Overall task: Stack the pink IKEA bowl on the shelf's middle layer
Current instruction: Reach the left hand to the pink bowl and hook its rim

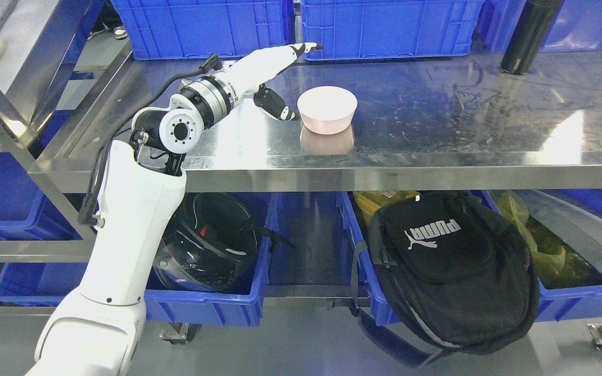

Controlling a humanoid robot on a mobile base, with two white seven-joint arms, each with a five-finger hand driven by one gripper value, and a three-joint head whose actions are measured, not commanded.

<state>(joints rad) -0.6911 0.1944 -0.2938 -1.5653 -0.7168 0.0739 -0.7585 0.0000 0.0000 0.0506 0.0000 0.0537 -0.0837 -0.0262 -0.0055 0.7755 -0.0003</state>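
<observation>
A pink bowl point(327, 109) stands upright on the steel shelf point(437, 136), near its front edge and left of the middle. It looks like a single bowl. My left hand point(285, 78) reaches in over the shelf just left of the bowl. Its fingers point(301, 49) are stretched out toward the right, and the thumb point(275, 104) points down beside the bowl's left wall. The hand holds nothing. No right arm shows.
Blue crates point(384, 26) line the back of the shelf, and a black bottle point(528, 36) stands at the back right. Below the shelf, blue bins hold a black helmet point(207, 245) and a black backpack point(452, 266). Another steel rack point(13, 94) stands at left.
</observation>
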